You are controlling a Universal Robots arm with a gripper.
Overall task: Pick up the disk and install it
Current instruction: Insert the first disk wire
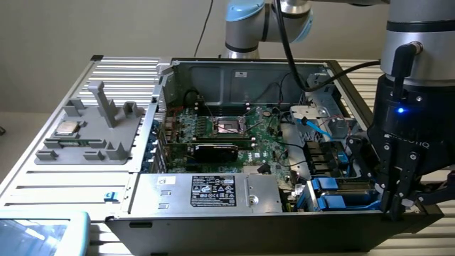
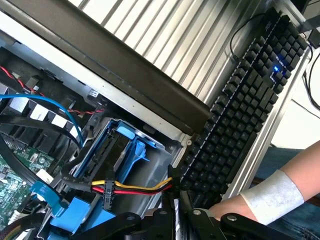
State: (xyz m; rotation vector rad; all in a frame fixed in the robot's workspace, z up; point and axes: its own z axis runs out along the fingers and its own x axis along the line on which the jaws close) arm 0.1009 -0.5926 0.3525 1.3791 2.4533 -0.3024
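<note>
exterior view: black claw, fingers pressed together, hangs at the front corner of the black computer case on the exterior view's right, beside the blue-bracketed grey-metal disk.

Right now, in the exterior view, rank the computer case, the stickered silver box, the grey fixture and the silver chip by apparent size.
1. computer case
2. stickered silver box and grey fixture: they look alike, and the box is nearer the camera, so unranked
3. silver chip
</note>
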